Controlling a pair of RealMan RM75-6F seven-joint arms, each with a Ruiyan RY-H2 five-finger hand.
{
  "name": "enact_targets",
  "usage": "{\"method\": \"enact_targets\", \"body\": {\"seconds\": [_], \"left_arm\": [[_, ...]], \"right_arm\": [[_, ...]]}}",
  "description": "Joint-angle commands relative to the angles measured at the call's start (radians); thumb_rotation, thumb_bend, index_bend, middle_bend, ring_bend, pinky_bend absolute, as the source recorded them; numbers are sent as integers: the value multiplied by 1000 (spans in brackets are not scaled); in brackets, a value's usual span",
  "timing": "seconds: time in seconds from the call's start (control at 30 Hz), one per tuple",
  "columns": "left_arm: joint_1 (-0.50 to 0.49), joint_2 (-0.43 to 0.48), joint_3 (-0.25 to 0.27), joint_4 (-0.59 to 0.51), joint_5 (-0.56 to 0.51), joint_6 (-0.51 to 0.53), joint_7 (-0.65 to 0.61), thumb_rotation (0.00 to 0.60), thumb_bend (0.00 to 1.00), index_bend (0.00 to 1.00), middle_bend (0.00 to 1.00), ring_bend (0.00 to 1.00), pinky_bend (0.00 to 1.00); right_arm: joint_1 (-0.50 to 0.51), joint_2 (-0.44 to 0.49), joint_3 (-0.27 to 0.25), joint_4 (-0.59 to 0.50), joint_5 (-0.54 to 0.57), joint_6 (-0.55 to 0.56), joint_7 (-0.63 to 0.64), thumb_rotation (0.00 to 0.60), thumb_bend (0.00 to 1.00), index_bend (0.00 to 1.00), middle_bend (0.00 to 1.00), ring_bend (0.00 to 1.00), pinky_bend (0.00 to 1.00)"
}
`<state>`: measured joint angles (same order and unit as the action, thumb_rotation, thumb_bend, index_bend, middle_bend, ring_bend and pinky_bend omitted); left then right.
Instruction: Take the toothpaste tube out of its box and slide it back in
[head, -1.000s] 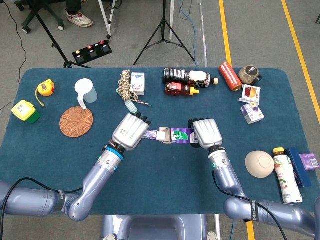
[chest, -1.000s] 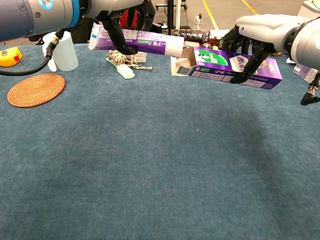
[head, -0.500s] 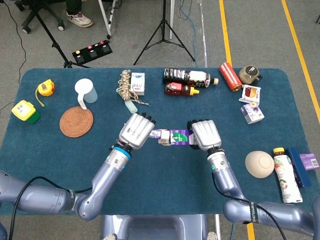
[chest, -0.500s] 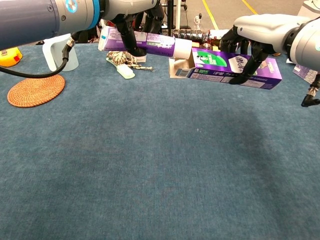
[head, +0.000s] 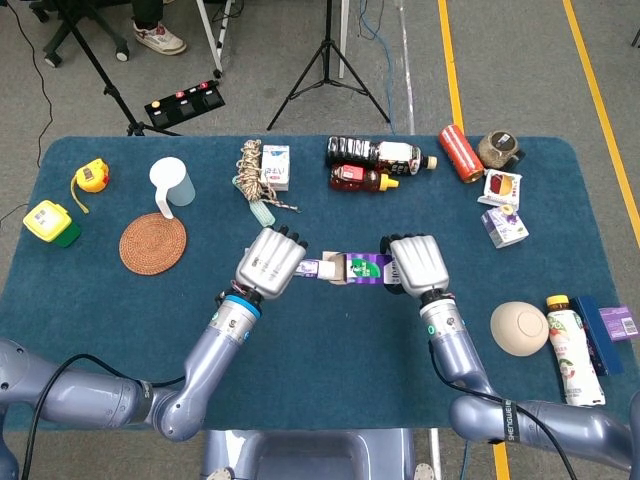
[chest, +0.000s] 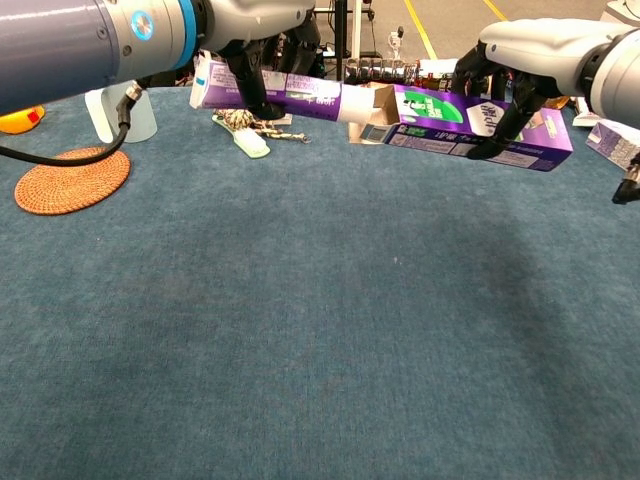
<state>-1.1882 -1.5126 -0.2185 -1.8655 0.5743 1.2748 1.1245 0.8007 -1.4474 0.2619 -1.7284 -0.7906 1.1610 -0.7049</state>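
Observation:
My left hand (head: 270, 262) (chest: 255, 40) grips a purple and white toothpaste tube (chest: 285, 95) held level above the table. The tube's cap end (head: 318, 268) sits at the open mouth of the purple toothpaste box (chest: 470, 125) (head: 358, 269), just between its flaps. My right hand (head: 418, 266) (chest: 510, 75) holds that box from above, also lifted off the cloth, with its open flaps (chest: 378, 105) facing the tube. Both hands hide most of what they hold in the head view.
A woven coaster (head: 153, 242), white cup (head: 170, 183), coiled rope (head: 252, 170) and small carton (head: 276, 167) lie at the back left. Dark bottles (head: 378, 165) lie behind the hands. A bowl (head: 519, 328) and bottle (head: 569, 347) sit at right, small boxes (head: 503, 225) beyond.
The left hand lowered the tube slightly, keeping its cap at the box's open mouth. The right hand raised the box a little and shifted slightly right.

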Motion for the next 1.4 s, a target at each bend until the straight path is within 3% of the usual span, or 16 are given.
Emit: {"method": "enact_targets", "body": {"seconds": [0.03,1.3,1.4], "left_arm": [[-7,-18,6,15,1,5,6,600,311,583,442,351,549],[-71,-258,-66,179,-48,124,102,600,306,583,443,357,556],[-71,-273,-68,190,-8,130,81,600,300,512,397,357,556]], "right_arm": [[3,2,0,-5,5,4,-2,600,502,475,569,614,667],[24,-61,0,-41,38,89,-33,600,506,477,572,621,669],[21,-61,-2,-41,35,92,-28,600,506,477,572,621,669]]}}
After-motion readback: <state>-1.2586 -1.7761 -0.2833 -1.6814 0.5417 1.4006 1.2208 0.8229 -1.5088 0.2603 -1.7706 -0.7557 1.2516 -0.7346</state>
